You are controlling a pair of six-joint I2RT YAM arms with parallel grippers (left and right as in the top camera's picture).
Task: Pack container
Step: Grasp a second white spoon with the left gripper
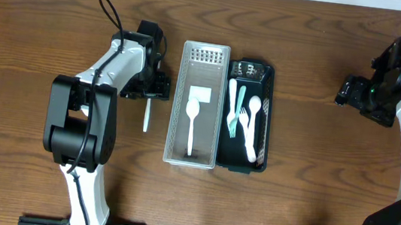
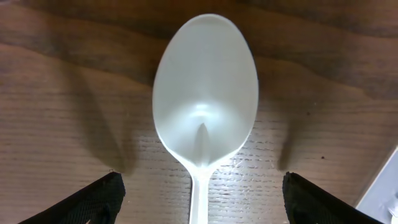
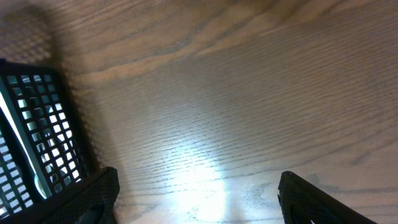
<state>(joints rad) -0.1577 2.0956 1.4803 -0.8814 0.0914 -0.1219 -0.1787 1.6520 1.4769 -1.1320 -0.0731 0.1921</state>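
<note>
Risk lies chiefly in the pickup. The white spoon [image 2: 205, 106] lies flat, bowl up, on the wooden table [image 2: 62, 93], and its neck is thin and slick. If the left gripper [image 2: 202, 190] closes too high, it may clip the neck so that the spoon skids or flips. Too low, and the fingertips [image 2: 93, 202] scrape the wood. A hold at the neck may also let the long handle swing in transit and catch the rim of the clear container [image 1: 205, 142] (one spoon [image 1: 192, 123] lies inside it already).

Position: the white spoon rests on the table just left of the container, apart from it. In the left wrist view its neck runs midway between the two fingers, bowl ahead of them, neither pad touching. The left jaws stand wide and grip nothing. The right gripper [image 1: 345, 93] hovers over the table, well right of the black tray [image 1: 241, 165], jaws likewise spread and empty.
</note>
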